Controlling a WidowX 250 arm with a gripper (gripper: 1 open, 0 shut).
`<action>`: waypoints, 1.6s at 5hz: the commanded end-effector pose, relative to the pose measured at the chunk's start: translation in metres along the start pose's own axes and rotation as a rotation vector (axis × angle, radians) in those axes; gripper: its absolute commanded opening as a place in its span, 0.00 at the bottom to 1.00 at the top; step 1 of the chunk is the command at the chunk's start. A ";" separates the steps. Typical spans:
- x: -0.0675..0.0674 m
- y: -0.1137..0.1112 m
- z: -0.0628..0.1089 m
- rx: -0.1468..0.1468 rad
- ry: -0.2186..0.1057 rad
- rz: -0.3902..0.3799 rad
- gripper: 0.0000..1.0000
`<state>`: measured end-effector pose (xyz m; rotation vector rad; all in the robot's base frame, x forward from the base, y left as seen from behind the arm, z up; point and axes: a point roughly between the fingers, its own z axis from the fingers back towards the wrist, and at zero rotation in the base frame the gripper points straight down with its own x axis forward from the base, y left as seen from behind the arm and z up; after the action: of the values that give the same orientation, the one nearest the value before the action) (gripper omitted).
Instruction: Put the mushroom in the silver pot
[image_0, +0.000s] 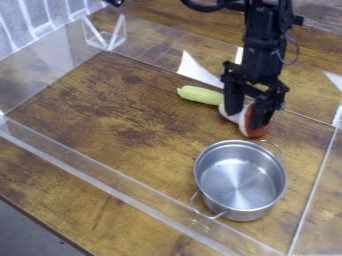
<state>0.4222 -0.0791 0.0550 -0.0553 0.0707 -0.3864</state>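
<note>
The mushroom (261, 124) lies on its side on the wooden table, red-brown cap toward the lower right, its white stem mostly hidden. My gripper (251, 115) points straight down over it, one finger on each side and low by the table. The jaws stand narrower than before and close to the mushroom, but whether they press on it does not show. The silver pot (235, 208) stands upright with nothing in it, a short way toward the camera from the mushroom, apart from the gripper.
A yellow-green corn-like vegetable (203, 95) lies just left of the gripper. A white folded paper (197, 67) sits behind it. Clear acrylic walls (94, 165) fence the table on the front, left and right (321, 150).
</note>
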 end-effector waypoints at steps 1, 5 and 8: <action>0.010 -0.005 0.036 0.034 -0.047 -0.034 0.00; 0.015 0.005 0.015 -0.002 0.019 -0.057 1.00; 0.008 0.014 -0.015 -0.032 0.059 -0.025 1.00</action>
<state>0.4344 -0.0785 0.0360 -0.0799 0.1403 -0.4275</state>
